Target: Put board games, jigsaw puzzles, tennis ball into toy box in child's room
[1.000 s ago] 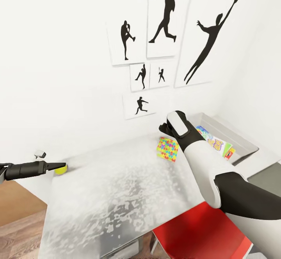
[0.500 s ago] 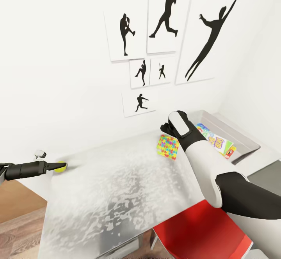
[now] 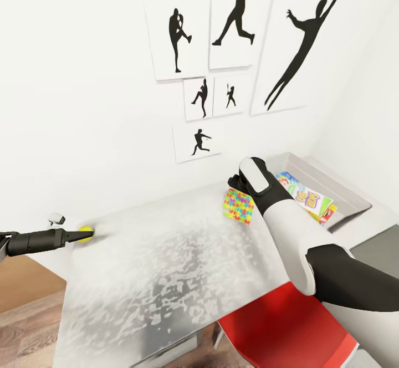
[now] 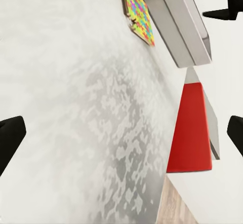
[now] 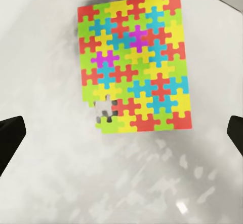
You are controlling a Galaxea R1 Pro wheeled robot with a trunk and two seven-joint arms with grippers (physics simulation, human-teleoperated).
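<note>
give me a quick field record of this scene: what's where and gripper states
table: pale grey-white desk
puzzle: flat on the table, beside the toy box, one piece missing
toy box: far right of the table, holds a board game
ball: on the table's far left
left gripper: open, above the table
right gripper: open, above the puzzle
chair: red, under the table

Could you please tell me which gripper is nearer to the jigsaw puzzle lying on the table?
Right. The right gripper hovers open just above the jigsaw puzzle, while the left gripper is above the table, away from the tennis ball.
</note>
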